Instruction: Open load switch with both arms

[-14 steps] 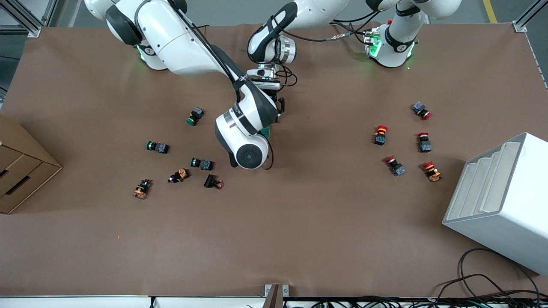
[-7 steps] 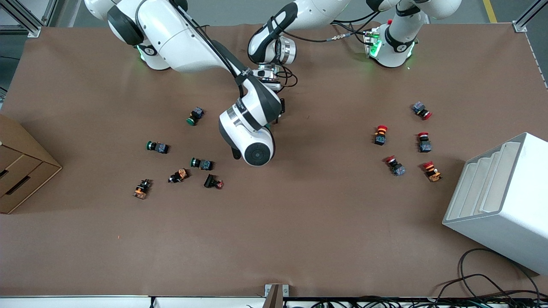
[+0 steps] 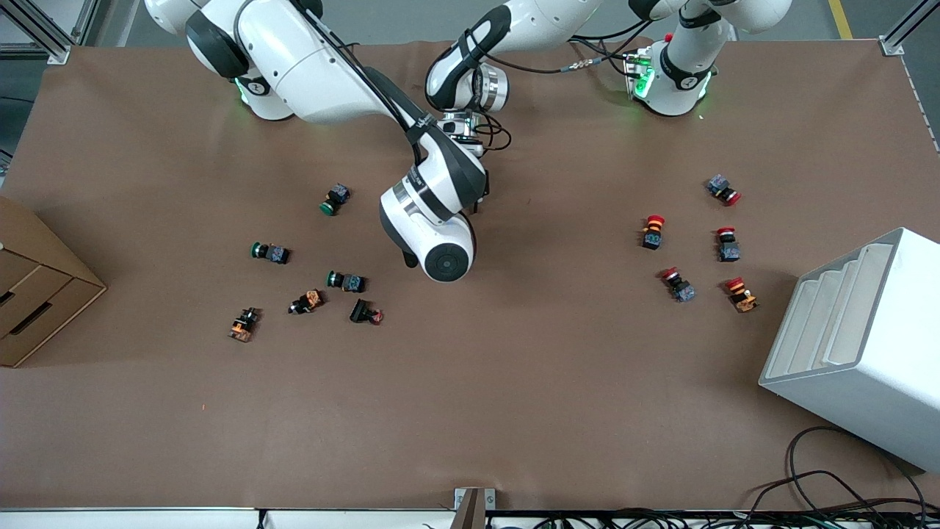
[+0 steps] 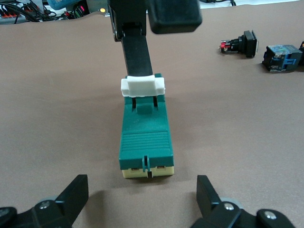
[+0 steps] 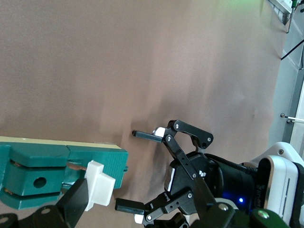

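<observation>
The load switch [image 4: 146, 137], a dark-green block with a cream end, lies flat on the brown table, near its middle. Its white tab [image 4: 142, 86] is at the end away from my left gripper. My left gripper [image 4: 142, 199] is low over the table, open, with the switch's cream end just ahead of its fingers and not between them. My right gripper [image 4: 156, 45] is open above the switch, and its fingers are clear of the white tab [image 5: 99, 183]. In the front view the right arm's wrist [image 3: 433, 231] hides the switch.
Green-capped push-buttons [image 3: 334, 198] and some orange and black ones [image 3: 307, 301] lie toward the right arm's end. Red-capped push-buttons [image 3: 652, 231] lie toward the left arm's end, near a white rack [image 3: 859, 345]. A cardboard box [image 3: 37, 286] stands at the right arm's end.
The right arm's wrist has shifted a little toward the left arm's end and now covers the sliver of green switch that showed beside it. The left arm has hardly moved.
</observation>
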Action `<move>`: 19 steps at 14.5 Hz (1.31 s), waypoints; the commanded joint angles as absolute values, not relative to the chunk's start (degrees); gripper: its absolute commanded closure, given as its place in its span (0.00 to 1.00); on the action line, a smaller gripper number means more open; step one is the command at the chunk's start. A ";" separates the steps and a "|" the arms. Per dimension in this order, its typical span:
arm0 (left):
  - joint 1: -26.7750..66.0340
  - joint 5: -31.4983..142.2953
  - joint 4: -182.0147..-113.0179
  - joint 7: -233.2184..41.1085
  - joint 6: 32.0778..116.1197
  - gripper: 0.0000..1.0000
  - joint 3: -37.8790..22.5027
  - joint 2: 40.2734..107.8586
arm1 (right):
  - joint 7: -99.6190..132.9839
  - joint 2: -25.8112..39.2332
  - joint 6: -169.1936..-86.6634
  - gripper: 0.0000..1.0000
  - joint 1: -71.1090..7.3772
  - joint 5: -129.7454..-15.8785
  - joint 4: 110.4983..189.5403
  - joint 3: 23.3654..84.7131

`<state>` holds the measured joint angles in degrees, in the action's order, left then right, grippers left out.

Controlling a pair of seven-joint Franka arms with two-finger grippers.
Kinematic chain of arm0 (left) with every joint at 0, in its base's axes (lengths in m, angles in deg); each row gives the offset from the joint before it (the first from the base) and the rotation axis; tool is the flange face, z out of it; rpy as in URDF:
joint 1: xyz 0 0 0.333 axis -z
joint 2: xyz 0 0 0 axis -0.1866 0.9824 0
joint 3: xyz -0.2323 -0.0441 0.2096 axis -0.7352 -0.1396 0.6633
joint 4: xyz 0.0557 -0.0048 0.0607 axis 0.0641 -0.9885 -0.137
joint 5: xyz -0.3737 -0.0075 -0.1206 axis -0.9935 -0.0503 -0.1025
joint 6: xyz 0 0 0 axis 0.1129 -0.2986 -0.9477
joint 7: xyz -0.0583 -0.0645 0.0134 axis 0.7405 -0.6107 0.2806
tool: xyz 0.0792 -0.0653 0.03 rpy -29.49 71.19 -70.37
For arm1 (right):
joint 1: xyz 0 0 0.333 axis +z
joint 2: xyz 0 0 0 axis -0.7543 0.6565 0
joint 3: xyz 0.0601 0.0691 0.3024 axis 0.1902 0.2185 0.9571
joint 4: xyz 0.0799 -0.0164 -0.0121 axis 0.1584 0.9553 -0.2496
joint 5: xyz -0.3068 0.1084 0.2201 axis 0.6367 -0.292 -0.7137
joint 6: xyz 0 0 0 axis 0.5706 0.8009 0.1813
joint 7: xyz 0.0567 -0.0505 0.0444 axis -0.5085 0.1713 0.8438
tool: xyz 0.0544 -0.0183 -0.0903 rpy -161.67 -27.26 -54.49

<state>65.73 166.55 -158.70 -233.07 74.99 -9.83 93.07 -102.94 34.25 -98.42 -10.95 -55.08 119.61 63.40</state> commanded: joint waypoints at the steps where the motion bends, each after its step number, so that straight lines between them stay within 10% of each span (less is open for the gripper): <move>1: 65.77 166.70 -157.93 -233.66 74.27 0.00 -9.84 94.06 | -104.10 34.57 -97.82 0.03 -10.38 -56.44 119.72 63.53; 14: 65.95 166.52 -157.84 -234.71 74.27 0.00 -9.84 94.24 | -91.67 31.94 -97.21 0.00 -14.85 -51.38 118.06 62.91; 19: 65.69 162.23 -156.53 -233.83 74.36 0.00 -10.37 92.22 | -61.18 19.57 -97.21 0.00 -23.19 -41.61 125.51 63.00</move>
<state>65.74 164.96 -157.89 -233.81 74.99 -9.98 93.10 -70.74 27.12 -96.51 -19.41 -44.03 117.77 62.15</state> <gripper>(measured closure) 0.000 0.000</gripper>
